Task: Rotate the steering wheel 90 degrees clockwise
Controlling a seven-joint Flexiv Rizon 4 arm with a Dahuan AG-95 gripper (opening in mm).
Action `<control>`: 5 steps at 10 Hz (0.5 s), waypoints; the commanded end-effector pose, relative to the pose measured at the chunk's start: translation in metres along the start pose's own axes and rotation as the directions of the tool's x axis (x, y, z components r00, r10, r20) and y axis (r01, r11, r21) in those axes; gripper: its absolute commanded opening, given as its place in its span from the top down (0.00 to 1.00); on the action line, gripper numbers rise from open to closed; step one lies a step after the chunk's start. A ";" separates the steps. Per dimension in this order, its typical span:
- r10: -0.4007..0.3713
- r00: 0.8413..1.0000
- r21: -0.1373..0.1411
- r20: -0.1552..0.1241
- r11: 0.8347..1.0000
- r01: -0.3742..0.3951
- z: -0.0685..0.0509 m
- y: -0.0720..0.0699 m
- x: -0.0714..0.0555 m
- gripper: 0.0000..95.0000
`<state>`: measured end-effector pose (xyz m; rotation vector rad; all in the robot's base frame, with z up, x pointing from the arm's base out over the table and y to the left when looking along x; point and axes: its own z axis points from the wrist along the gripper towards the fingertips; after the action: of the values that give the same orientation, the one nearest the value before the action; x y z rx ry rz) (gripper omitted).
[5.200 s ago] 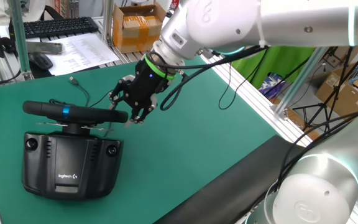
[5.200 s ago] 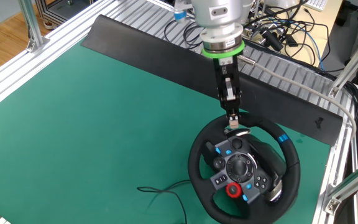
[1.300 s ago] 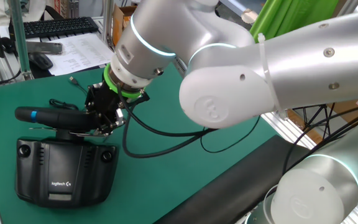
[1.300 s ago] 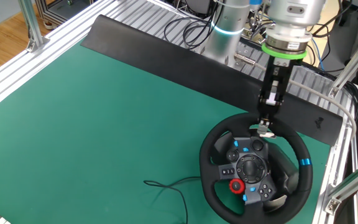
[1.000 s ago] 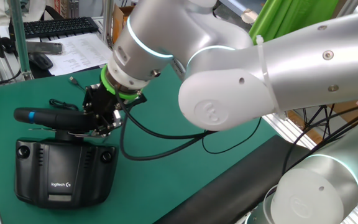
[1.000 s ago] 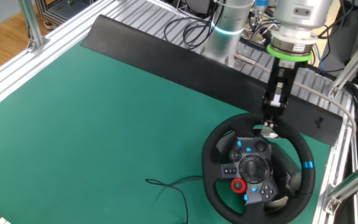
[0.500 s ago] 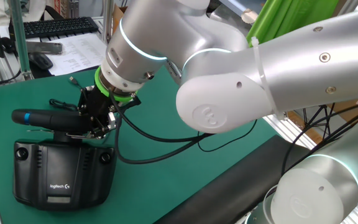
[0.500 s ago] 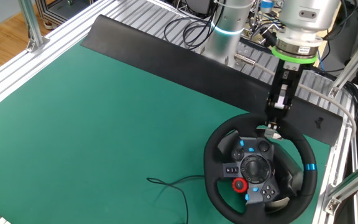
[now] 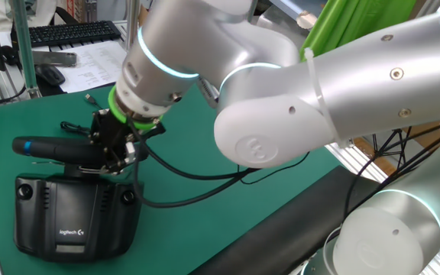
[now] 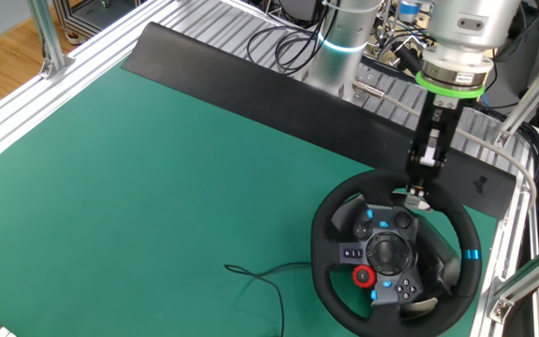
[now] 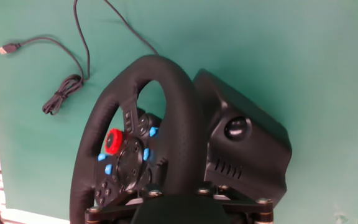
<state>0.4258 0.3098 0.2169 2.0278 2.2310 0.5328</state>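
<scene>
The steering wheel [image 10: 324,245] lies face-up at the mat's right end, its blue stripe [image 10: 475,254] on the right side of the rim. In one fixed view the rim [image 9: 56,148] is an edge-on padded bar above the black base box [image 9: 75,218]. My gripper [image 10: 417,197] comes down from above and is shut on the far part of the rim. It also shows in one fixed view [image 9: 116,155]. In the hand view the rim [image 11: 174,118] runs down between my fingers, with my gripper [image 11: 176,198] at the bottom edge and the base [image 11: 247,149] to the right.
A thin USB cable [image 10: 260,279] trails on the green mat left of the wheel, coiled in the hand view [image 11: 61,94]. A black panel [image 10: 251,82] and aluminium rails border the mat. A keyboard [image 9: 71,32], mouse [image 9: 50,74] and cardboard box [image 9: 166,30] lie beyond the mat.
My gripper has kept hold of the rim and carried it on clockwise. The blue stripe has moved round to the right side, and wheel and base have slid along the mat.
</scene>
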 end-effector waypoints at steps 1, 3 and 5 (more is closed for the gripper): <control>0.010 1.000 0.002 -0.003 1.000 -0.010 0.000 -0.001 0.003 1.00; 0.018 1.000 0.004 -0.004 1.000 -0.018 -0.002 0.000 0.005 1.00; 0.023 1.000 0.005 0.004 1.000 -0.023 0.003 0.000 0.005 1.00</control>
<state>0.4251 0.3145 0.2164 2.0584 2.2107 0.5186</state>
